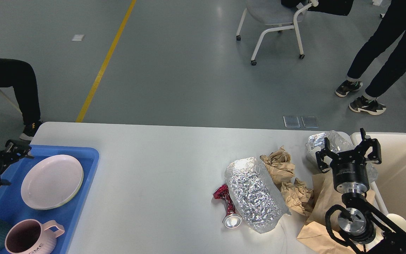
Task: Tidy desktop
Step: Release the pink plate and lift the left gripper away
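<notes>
Crockery sits stacked in the blue tray (83,155) at the desktop's (153,158) left end, left gripper (19,150) beside it, aperture unclear. Rightward lies foil bag (254,194), then crumpled paper (287,176). Right gripper (349,150) hovers spread, empty; descend squarely, pinch firmly.

Chair (277,17), bystander's legs (382,53) beyond

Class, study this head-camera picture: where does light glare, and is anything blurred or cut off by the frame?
Head view: sharp overall; glare on the crumpled foil bag and the crushed can's silver end; soft sheen on the desktop and the floor; the mugs at lower left and the standing person are cut off by the frame; the left hand looks dark and small.
</notes>
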Tool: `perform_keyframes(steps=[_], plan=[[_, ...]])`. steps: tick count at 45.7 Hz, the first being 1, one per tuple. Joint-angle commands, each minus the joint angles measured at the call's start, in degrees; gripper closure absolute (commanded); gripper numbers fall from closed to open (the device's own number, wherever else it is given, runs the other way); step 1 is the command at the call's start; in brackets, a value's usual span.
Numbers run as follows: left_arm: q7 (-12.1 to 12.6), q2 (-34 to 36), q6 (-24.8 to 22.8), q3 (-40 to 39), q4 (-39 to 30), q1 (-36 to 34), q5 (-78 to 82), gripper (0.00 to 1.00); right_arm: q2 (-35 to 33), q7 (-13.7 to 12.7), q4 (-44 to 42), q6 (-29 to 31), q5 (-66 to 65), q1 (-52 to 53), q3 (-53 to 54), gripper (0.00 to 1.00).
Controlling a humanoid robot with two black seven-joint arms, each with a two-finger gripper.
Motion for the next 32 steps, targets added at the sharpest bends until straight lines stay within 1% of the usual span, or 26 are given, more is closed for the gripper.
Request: perform_keyframes(steps=[1,8,13,16,18,23,29,32], plan=[[0.33,2.43,-1.91,-15.25,-0.04,2.17,-0.03,0.04,0.0,0.0,-0.04,0.0,0.0,0.0,0.0,0.0],[0.24,4.71,-1.92,-35.37,0.05,9.2,0.06,0.04,0.0,0.0,-0.04,0.0,0.0,0.0,0.0,0.0],[0.24,4.45,-2.0,-51.36,0.05,15.09,0.06,0.04,0.0,0.0,-0.04,0.0,0.0,0.0,0.0,0.0],[-0.54,3.66,-1.92,-61.03,0.4,19.91,0.06,0.04,0.0,0.0,-0.04,0.0,0.0,0.0,0.0,0.0],[-0.63,2.96,-1.92,-67.54,0.84,23.08,0.06,0.04,0.0,0.0,-0.04,0.0,0.0,0.0,0.0,0.0],[-0.72,-0.11,-0.16,-82.22,1.45,28.62,0.85,0.04,0.0,0.0,-0.04,0.0,0.0,0.0,0.0,0.0],[-0.72,-6.88,0.02,-94.79,2.68,33.54,2.96,0.04,0.0,0.0,-0.04,0.0,0.0,0.0,0.0,0.0],[-1.33,-10.04,-0.16,-102.26,5.05,37.5,2.87,0.04,0.0,0.0,0.05,0.0,0.0,0.0,0.0,0.0]])
